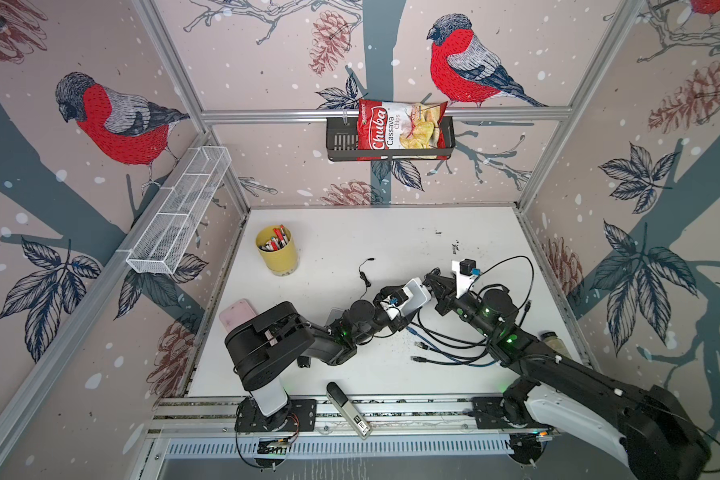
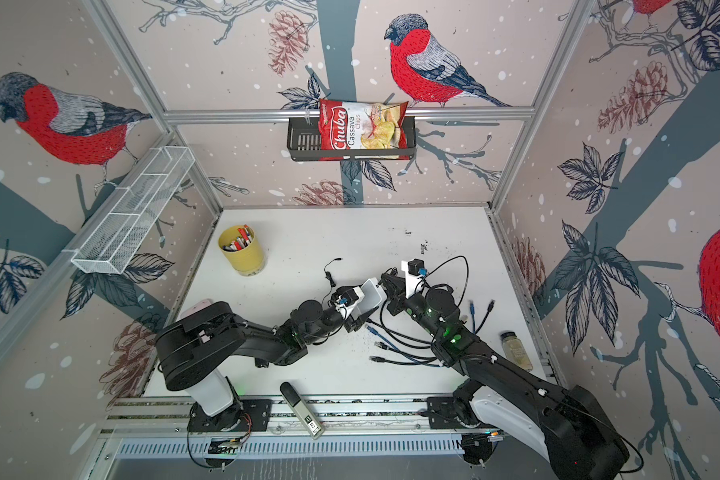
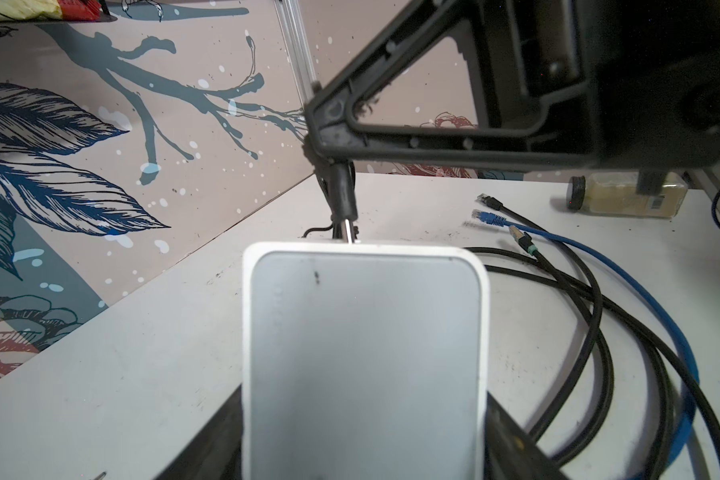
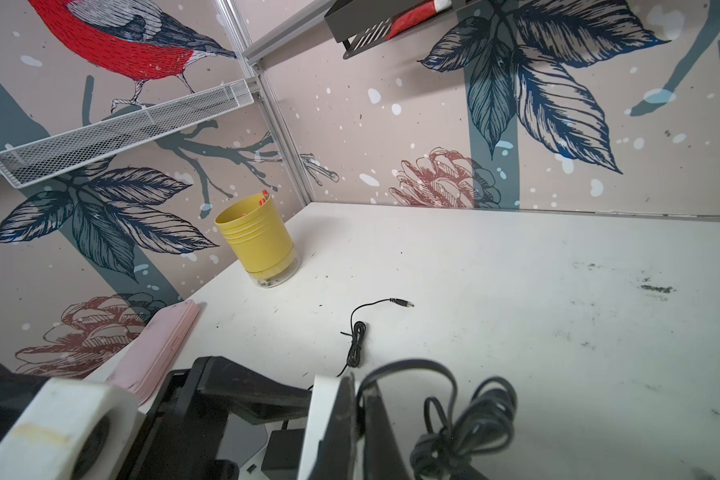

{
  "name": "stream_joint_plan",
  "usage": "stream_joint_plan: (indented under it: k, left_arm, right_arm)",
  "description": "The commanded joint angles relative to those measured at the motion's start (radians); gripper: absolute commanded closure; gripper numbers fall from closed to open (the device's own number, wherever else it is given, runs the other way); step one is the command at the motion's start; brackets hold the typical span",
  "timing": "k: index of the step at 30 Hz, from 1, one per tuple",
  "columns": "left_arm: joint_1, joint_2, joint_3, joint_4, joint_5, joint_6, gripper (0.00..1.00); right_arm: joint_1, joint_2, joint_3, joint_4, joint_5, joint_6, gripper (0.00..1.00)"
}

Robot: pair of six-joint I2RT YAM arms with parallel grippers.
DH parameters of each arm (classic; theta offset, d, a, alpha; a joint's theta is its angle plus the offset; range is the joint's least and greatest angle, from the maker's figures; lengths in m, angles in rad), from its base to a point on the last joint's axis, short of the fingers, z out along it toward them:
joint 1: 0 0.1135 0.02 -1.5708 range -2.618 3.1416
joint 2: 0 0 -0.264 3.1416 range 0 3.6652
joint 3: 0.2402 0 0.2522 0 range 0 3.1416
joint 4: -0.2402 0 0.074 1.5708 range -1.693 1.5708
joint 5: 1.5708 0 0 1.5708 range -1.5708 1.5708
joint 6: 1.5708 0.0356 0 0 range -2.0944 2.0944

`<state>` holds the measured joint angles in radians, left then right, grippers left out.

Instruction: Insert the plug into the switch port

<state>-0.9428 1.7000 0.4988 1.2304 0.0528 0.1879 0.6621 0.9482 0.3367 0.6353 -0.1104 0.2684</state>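
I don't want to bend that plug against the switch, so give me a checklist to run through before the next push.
1. Switch clamped in left hand: ok.
2. Right hand shut on plug: ok.
3. Plug's metal tip at the switch's far edge: ok.
4. Tip lined up with the port: cannot tell, port hidden.
5. Plug fully seated: not ok, metal tip showing.
6. Ethernet cables lying aside from the plug: ok.

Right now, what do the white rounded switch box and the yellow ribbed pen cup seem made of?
White rounded switch box: probably moulded plastic, smooth matte face, seamless rounded corners. Yellow ribbed pen cup: likely matte plastic, with moulded ridges; its clear base could be plastic or glass.
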Motion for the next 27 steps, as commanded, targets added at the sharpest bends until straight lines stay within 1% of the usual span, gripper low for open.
stream_joint_plan:
  k: [1,6,11,16,20,27]
  left_arm:
    - [-0.001,-0.007,0.012,0.146,0.03,-0.037,1.0]
    - [-0.001,-0.008,0.02,0.125,0.035,-0.034,1.0]
    - [-0.002,-0.01,0.024,0.094,0.029,-0.031,1.0]
    - [0.003,-0.029,0.043,0.013,0.026,-0.03,1.0]
    - [0.008,-0.042,0.022,0.051,0.012,-0.036,1.0]
    - [0.013,-0.05,-0.002,0.114,0.003,-0.044,1.0]
  right_arm:
    - [0.003,0.007,-0.001,0.009,0.009,0.013,1.0]
    - [0.011,0.021,0.011,0.004,0.012,0.001,1.0]
    - [0.04,0.023,0.054,-0.073,0.034,-0.06,1.0]
    - [0.078,0.025,0.07,-0.132,0.043,-0.097,1.0]
    - [0.088,0.02,0.05,-0.137,0.06,-0.082,1.0]
    - [0.072,-0.005,-0.003,-0.085,0.098,-0.027,1.0]
